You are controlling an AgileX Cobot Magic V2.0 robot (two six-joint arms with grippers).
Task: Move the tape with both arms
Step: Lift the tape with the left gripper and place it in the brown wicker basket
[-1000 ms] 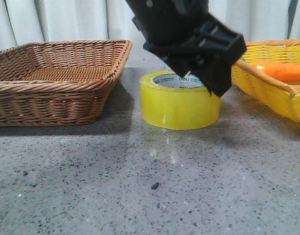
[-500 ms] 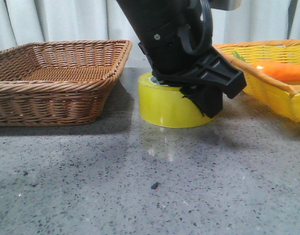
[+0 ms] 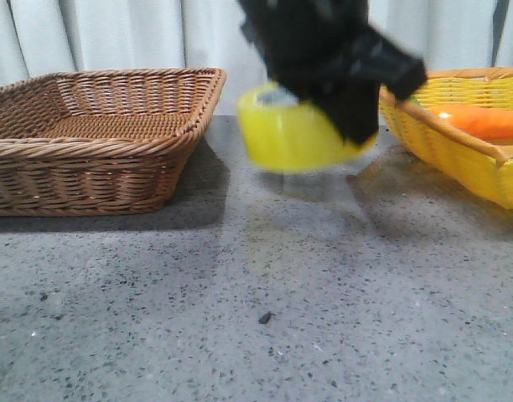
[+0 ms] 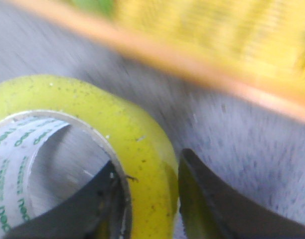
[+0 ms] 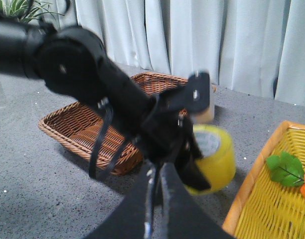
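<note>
The yellow tape (image 3: 292,136), with a white core printed in green, hangs tilted a little above the grey table. My left gripper (image 3: 344,105) is shut on its wall. In the left wrist view one finger is inside the core and the other outside, with the left gripper (image 4: 147,167) pinching the tape (image 4: 137,144). In the right wrist view my right gripper (image 5: 155,172) is shut and empty, some way back from the tape (image 5: 218,158).
A brown wicker basket (image 3: 97,134) stands at the left. A yellow basket (image 3: 458,155) at the right holds an orange carrot-like thing (image 3: 483,121) with green leaves (image 5: 284,169). White curtains hang behind.
My left gripper came down over the tape on the table, closed on its wall, and has lifted it off the surface, tilting it.
</note>
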